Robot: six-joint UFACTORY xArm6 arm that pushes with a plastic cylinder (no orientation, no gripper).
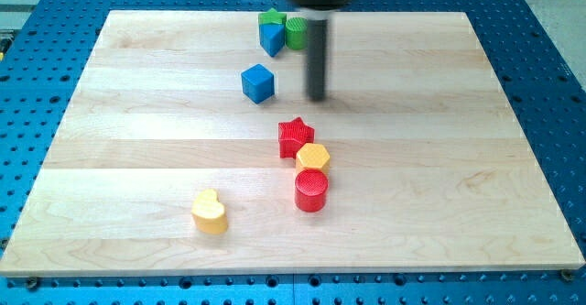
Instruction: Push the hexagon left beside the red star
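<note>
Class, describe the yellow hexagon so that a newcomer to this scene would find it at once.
Start at the wooden board and find the tight column of three blocks just below its middle. The yellow hexagon sits between the red star and red cylinder. The yellow heart lies alone, farther left.

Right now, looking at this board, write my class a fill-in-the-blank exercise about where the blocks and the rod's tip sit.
1. The yellow hexagon touches the red star above it and the red ____ below it.
2. The blue cube lies to the view's ____ of my tip.
3. Near the view's bottom, alone, sits the yellow ____.
4. At the view's top, two green blocks sit by a ____ block.

Missing words: cylinder; left; heart; blue
</note>
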